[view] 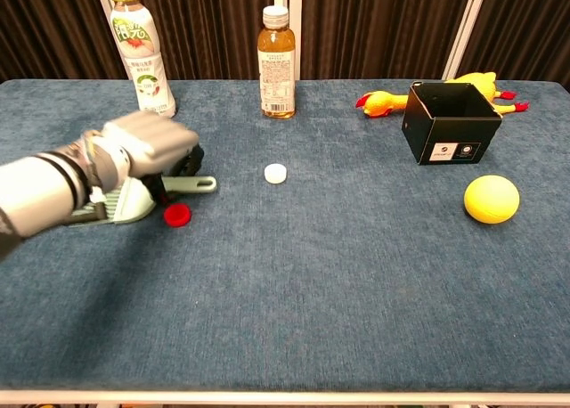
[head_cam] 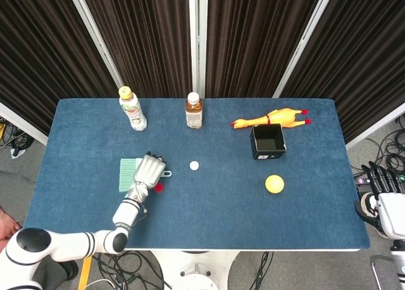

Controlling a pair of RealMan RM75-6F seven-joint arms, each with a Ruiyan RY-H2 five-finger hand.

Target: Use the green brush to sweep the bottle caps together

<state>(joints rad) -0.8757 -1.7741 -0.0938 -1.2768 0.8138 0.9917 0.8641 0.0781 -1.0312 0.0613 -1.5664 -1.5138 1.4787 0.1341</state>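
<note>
On the tabletop [head_cam: 209, 220], left of centre: my left robot hand [view: 147, 145] lies over the green brush [view: 125, 201], fingers curled down onto its handle; whether they have fully clamped it I cannot tell.

Bristle end: points left, resting on the cloth. Handle loop: points right, past my fingertips.

Red cap [view: 177, 214]: just beside the brush, on its near side, apart from my hand.
White cap [view: 275, 172]: further right, well apart from the red one.

My right robot hand [head_cam: 381, 185]: off the tabletop edge, fingers apart, holding nothing.

Step in hand, by my judgement: securing the brush. To do it well I should close firmly round the handle, keep the bristles low and flat, then push the red cap rightward toward the white one, slowly, so it slides rather than skips away.
</note>
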